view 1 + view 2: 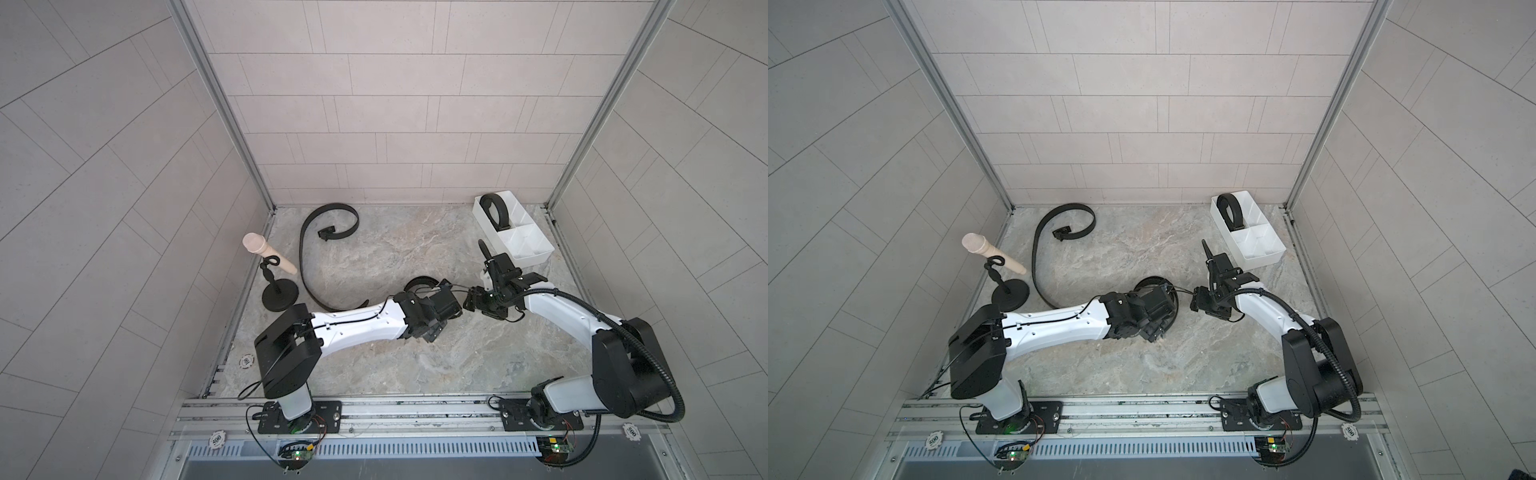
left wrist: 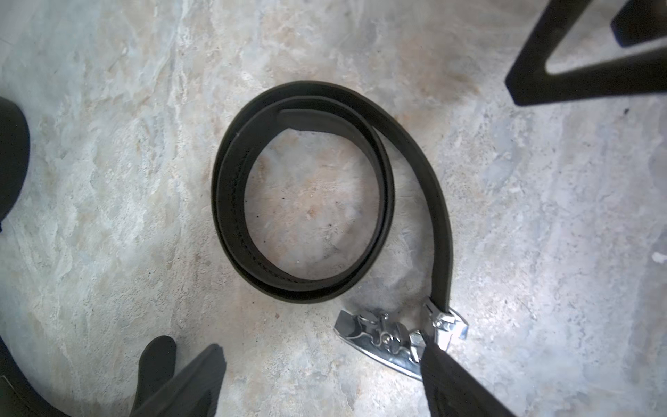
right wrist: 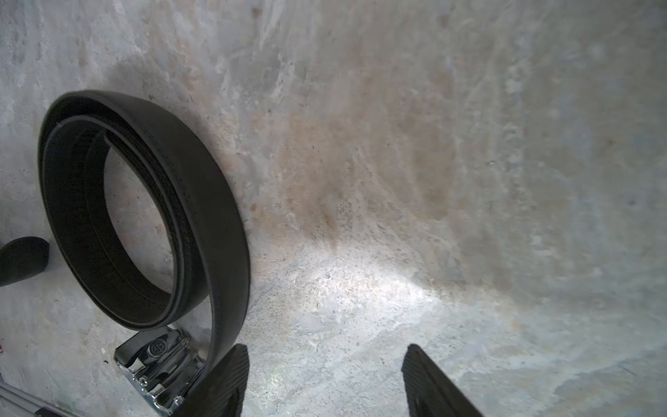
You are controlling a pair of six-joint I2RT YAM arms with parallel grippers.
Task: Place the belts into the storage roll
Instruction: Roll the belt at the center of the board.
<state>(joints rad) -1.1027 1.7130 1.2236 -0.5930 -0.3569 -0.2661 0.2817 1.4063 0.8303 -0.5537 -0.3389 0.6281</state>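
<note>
1. The middle belt (image 2: 231,202) sits mid-surface as a round coil lying flat. Its tail swings out to a silvery buckle (image 2: 389,335).
2. The left gripper (image 2: 321,352) hangs over it with its fingers (image 2: 195,379) spread wide. One tip meets the buckle, and the coil lies beyond the tips, unclamped.
3. The right gripper (image 3: 325,364) is just beside the same coil with its fingers (image 3: 429,382) wide apart and bare surface between them. The other tip is against the outer strap by the buckle.
4. The storage roll (image 1: 536,259) sits in the far right corner, near the back wall and the right rail. The stored belt (image 1: 500,208) stands coiled on edge in its far compartment.
5. Bare marbled surface (image 1: 436,249) lies between the middle belt and the storage roll. The right wrist is near the roll's near-left corner.
6. The loose belt (image 1: 332,206) hooks near the back wall, then curves along the left side, and its near end passes under the left arm. A black stand (image 1: 279,297) with a beige peg is just beside it at the left edge.
7. A broad stretch of surface runs between the arms and the near rail.
</note>
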